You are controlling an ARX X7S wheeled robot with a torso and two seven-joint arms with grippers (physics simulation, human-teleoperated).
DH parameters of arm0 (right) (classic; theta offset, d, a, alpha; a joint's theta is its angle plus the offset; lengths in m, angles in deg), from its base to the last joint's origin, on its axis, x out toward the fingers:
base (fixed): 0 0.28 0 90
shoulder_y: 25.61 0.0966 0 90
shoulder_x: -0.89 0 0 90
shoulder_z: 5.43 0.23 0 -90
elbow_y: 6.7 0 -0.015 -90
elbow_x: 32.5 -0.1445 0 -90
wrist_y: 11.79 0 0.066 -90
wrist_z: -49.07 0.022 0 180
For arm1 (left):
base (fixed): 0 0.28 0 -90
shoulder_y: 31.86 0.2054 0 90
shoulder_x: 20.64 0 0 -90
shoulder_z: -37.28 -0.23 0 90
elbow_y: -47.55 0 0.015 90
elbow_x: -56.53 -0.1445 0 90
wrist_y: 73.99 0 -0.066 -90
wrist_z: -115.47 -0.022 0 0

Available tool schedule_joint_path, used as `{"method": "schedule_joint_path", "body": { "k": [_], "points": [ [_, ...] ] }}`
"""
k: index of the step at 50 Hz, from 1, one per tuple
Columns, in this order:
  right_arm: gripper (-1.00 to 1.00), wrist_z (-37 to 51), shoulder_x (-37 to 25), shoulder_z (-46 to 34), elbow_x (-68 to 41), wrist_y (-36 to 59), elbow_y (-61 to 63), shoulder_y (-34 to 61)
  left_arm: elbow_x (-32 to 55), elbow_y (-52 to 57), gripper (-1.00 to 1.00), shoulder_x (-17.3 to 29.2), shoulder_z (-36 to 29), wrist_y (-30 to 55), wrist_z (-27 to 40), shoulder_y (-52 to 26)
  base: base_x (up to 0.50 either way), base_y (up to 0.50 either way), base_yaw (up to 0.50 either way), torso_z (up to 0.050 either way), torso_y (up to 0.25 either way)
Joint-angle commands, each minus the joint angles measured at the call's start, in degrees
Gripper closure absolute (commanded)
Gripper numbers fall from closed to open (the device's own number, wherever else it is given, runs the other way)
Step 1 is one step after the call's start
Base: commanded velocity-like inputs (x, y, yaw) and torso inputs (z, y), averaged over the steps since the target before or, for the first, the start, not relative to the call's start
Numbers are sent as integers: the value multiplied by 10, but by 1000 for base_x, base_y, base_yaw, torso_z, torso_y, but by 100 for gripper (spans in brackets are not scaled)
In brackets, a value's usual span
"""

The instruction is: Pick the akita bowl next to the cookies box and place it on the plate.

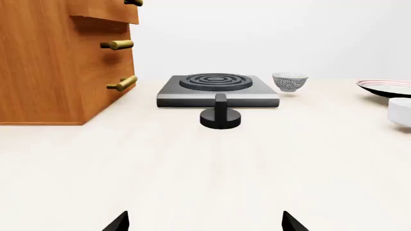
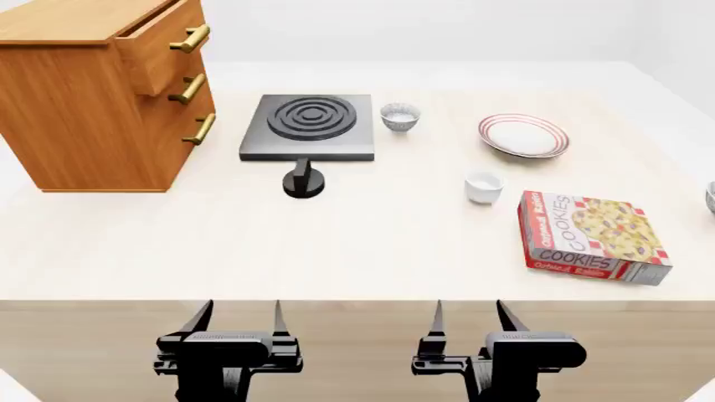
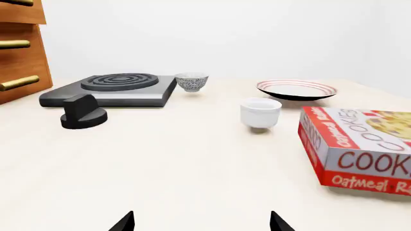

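Note:
The cookies box (image 2: 588,236) lies flat at the table's right; the right wrist view shows it too (image 3: 359,151). Just beyond it, at the head view's right edge, only a sliver of the akita bowl (image 2: 711,198) shows. The plate (image 2: 523,135) with red rings sits farther back, also visible from the right wrist (image 3: 297,89) and the left wrist (image 1: 385,87). My left gripper (image 2: 237,322) and right gripper (image 2: 470,322) hover open at the near table edge, empty, far from all of these. Each wrist view shows its own open tips: left gripper (image 1: 205,221), right gripper (image 3: 202,221).
A lookalike bowl (image 2: 400,116) stands beside the black stove plate (image 2: 308,126). A black knob (image 2: 303,182) sits in front of the stove. A plain white cup (image 2: 484,186) stands between plate and box. A wooden drawer cabinet (image 2: 90,92) fills the back left.

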Motion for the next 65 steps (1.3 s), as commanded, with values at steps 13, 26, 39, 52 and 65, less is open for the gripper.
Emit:
{"method": "schedule_joint_path", "body": {
  "k": [13, 26, 39, 52, 65],
  "points": [
    [-100, 34, -28, -36, -24, 15, 7, 2, 30, -13, -100, 28, -32, -10, 31, -5, 0, 0, 0, 0, 0],
    [-100, 42, -66, 2, -101, 142, 245, 4, 68, 188, -100, 66, -12, 81, 49, 7, 0, 0, 0, 0, 0],
    [-100, 92, -124, 167, -244, 257, 514, 33, 133, 545, -100, 132, 127, 253, 108, -1, 0, 0, 0, 0, 0],
    [-100, 95, -129, 194, -277, 248, 533, 26, 137, 568, -100, 142, 166, 231, 120, 18, 0, 0, 0, 0, 0],
    [-100, 96, -134, 190, -284, 243, 530, 20, 137, 566, -100, 145, 163, 220, 125, 27, -33, -250, 0, 0, 0]
  ]
}}
